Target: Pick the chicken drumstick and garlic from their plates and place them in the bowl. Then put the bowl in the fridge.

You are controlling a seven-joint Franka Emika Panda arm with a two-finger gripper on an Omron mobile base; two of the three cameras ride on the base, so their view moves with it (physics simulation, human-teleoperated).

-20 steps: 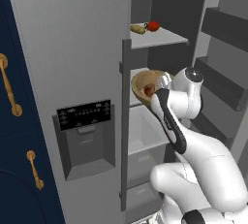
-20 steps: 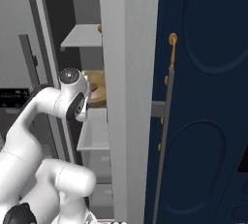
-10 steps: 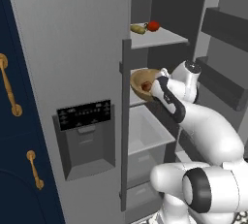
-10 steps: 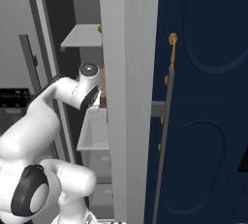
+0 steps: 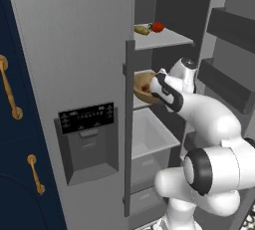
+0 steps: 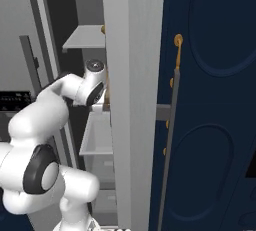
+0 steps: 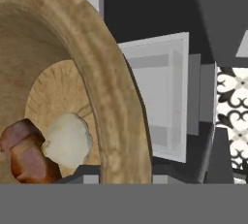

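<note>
The tan wooden bowl hangs tilted just above the fridge's middle shelf, and my gripper is shut on its right rim. In the hand view the bowl's thick rim arcs across the left half. The pale garlic and the reddish-brown chicken drumstick lie together in its bottom. The grey fridge stands open, with its dispenser panel facing me. A sliver of the bowl peeks past the door edge in the right base view. The plates are out of view.
An upper shelf carries a red item and a yellowish one. A white drawer sits below the bowl. Door racks stand to the right. Navy cabinets flank the fridge.
The arm has folded closer to the fridge, carrying the bowl slightly left and deeper over the middle shelf. The grip on the rim is unchanged.
</note>
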